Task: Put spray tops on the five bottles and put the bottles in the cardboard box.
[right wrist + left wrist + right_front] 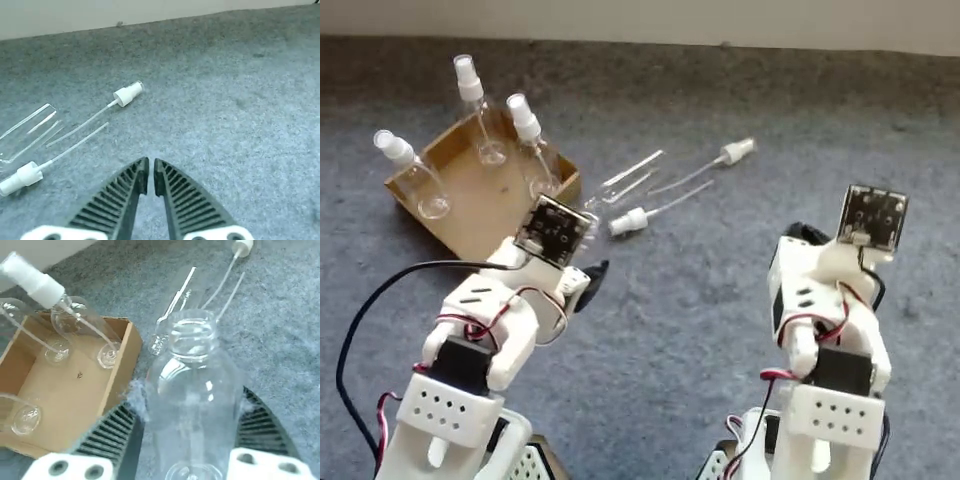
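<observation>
- Left pincer [192, 410] clenched on a clear uncapped plastic bottle [192, 385], open neck pointing away from the wrist, just off the box's corner.
- Shallow brown cardboard box [470, 215] at 10 o'clock on the grey carpeted desk [720, 300], high view.
- Three clear bottles with white spray tops standing in the box: [408, 172], [480, 115], [535, 145].
- Second clear uncapped bottle [625, 180] lying on its side at the box's 3 o'clock, near it.
- Two loose white spray tops with long thin tubes on the desk: one [628, 221] at 6 o'clock of the lying bottle, the other [738, 150] at its 2 o'clock.
- Right pincer [151, 175] clenched, nothing in it, above bare desk; both loose tops well apart from it.
</observation>
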